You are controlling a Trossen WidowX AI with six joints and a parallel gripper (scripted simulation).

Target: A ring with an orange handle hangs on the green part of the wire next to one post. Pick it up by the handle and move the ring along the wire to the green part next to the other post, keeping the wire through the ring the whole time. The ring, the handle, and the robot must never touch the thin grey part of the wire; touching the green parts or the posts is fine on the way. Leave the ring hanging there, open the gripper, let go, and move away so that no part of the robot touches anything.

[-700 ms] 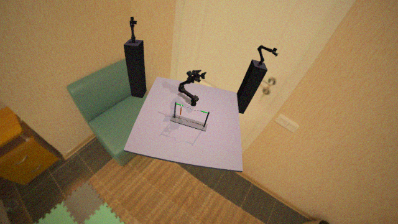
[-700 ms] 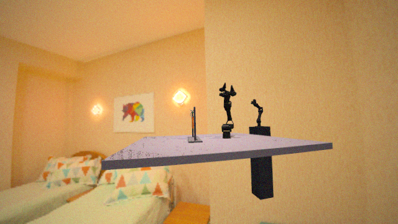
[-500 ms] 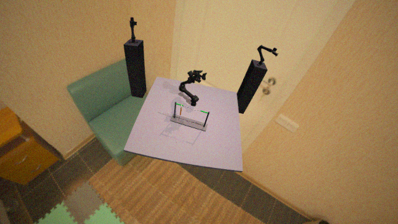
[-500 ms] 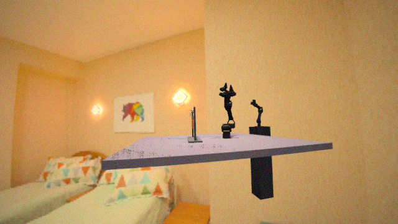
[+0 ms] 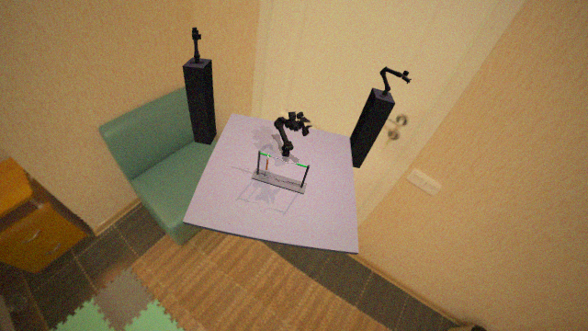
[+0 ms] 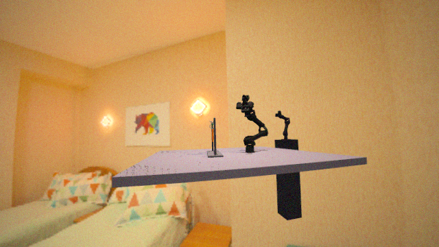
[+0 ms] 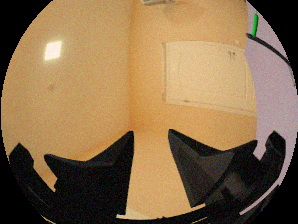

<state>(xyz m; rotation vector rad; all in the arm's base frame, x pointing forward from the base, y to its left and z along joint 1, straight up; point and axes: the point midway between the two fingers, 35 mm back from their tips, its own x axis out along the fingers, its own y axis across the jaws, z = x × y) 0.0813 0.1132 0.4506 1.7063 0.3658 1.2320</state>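
Note:
The ring (image 5: 268,156) (image 6: 211,125) hangs on the wire's left green part in the top view, close to the left post (image 5: 258,164). Its orange handle (image 5: 267,165) (image 6: 212,135) points down. The wire's right green part (image 5: 302,165) meets the right post (image 5: 305,176). The thin grey part between them is faint. My gripper (image 5: 309,127) (image 7: 150,133) is partly open and empty, raised behind the wire in the top view, apart from ring and wire. One green part (image 7: 255,25) shows at the wrist view's upper right; which one, I cannot tell.
The posts stand on a grey base plate (image 5: 299,188) on the pale table (image 5: 322,221) (image 6: 178,165). My arm's base stands behind the wire in the top view. Two dark pillars (image 5: 199,101) (image 5: 373,126) with other arms stand beyond the table's edges.

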